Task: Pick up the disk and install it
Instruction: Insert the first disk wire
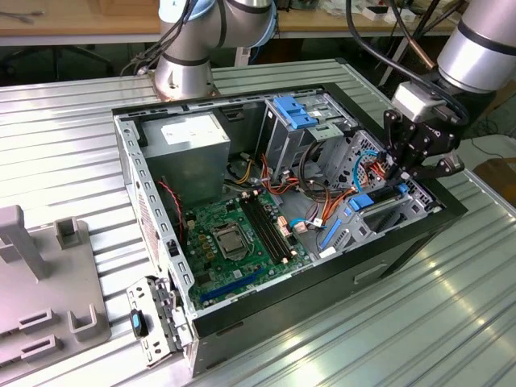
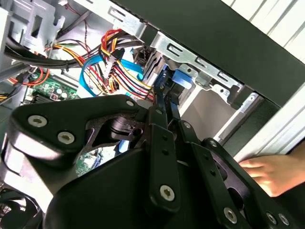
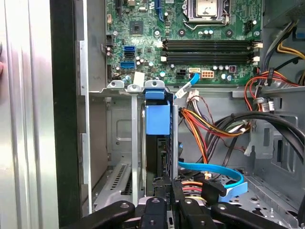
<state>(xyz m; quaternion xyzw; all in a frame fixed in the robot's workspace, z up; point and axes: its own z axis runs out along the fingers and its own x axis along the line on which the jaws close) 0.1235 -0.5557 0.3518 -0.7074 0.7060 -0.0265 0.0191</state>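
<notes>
The disk (image 3: 156,152) stands on edge in a slot of the metal drive cage (image 3: 114,143), its dark body between bright blue rails with a blue tab at its far end. In the exterior view the disk (image 1: 377,196) sits in the cage at the right end of the open computer case (image 1: 322,274). My gripper (image 1: 401,173) is closed at its near end. In both wrist views my gripper (image 3: 170,181) (image 2: 164,93) has its black fingers together, with the tips at the disk's near end, next to the blue rail (image 2: 183,78).
Bundled cables (image 3: 214,129) and a blue ribbon cable (image 3: 214,169) lie beside the cage. The motherboard (image 1: 234,238), grey power supply (image 1: 193,133) and light-blue latch plate (image 1: 294,111) fill the case. A person's hand (image 2: 269,174) rests outside the case wall. A grey fixture (image 1: 48,274) stands at the exterior view's left.
</notes>
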